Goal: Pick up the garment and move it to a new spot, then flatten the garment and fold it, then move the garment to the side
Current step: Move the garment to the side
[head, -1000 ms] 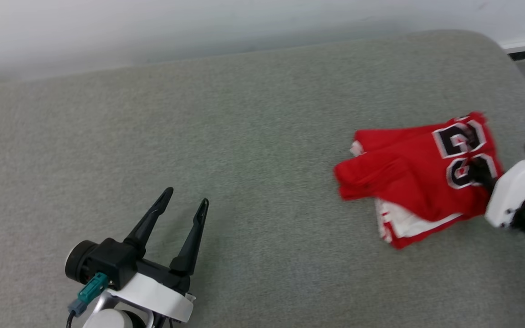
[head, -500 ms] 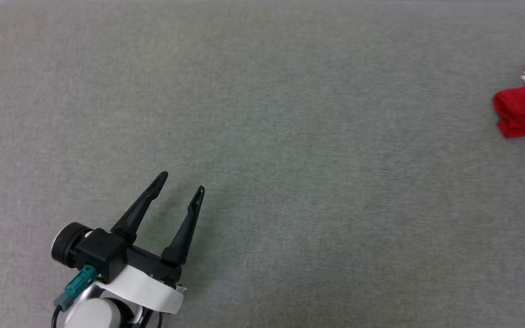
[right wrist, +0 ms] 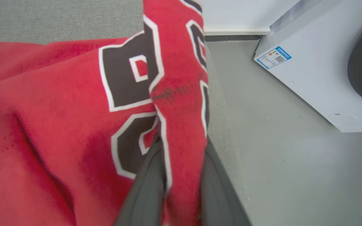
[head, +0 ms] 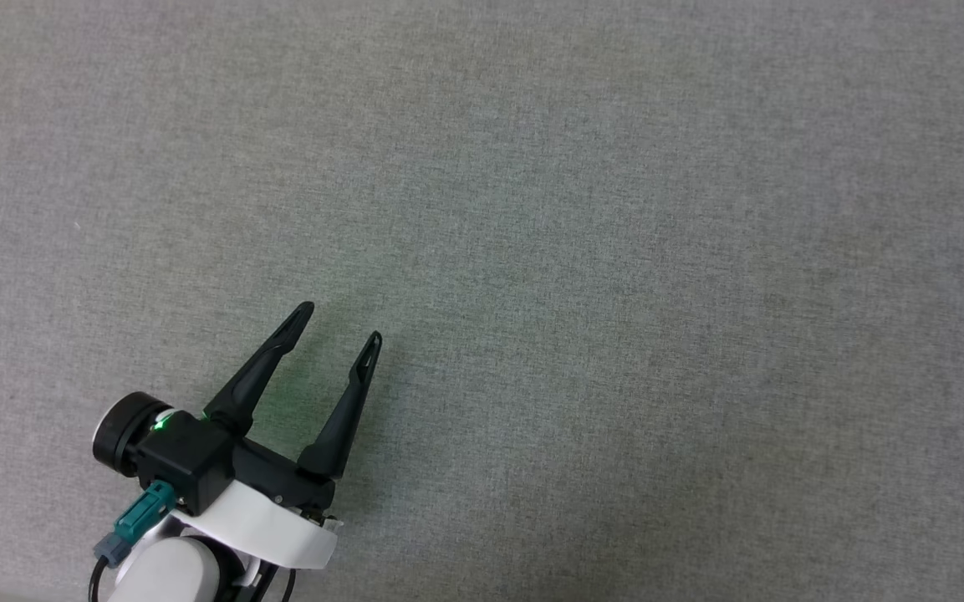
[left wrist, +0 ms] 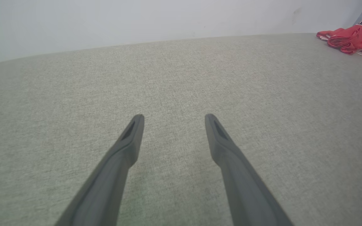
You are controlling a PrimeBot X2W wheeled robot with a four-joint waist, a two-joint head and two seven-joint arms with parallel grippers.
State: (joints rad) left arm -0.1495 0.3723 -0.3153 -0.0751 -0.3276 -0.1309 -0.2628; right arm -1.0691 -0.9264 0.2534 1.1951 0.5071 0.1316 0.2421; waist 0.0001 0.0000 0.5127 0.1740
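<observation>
Broadly, the bench (head: 615, 251) was a wide pad covered in grey-green woven cloth with a fine, even grain, and its far edge curved below a plain pale wall (left wrist: 137, 22). Past its end lay a smooth grey floor (right wrist: 278, 141), where a white box-shaped appliance (right wrist: 309, 78) stood with a dark round front and a small blue-edged label (right wrist: 274, 57).

The garment (right wrist: 58, 110) was soft red jersey, rumpled in thick folds, with black white-outlined figures across it. From the left wrist view it lay bunched at the bench's far right end (left wrist: 353, 39), showing some red-white striped trim, well apart from the left end effector (left wrist: 173, 116). That one hung over bare cloth (head: 340, 323), its two long, dark, tapered fingers spread wide and holding nothing.

The right end effector (right wrist: 182, 144) was closed narrowly on a raised fold of the garment, the red cloth running between its fingers (right wrist: 146, 194) and hiding their tips.
</observation>
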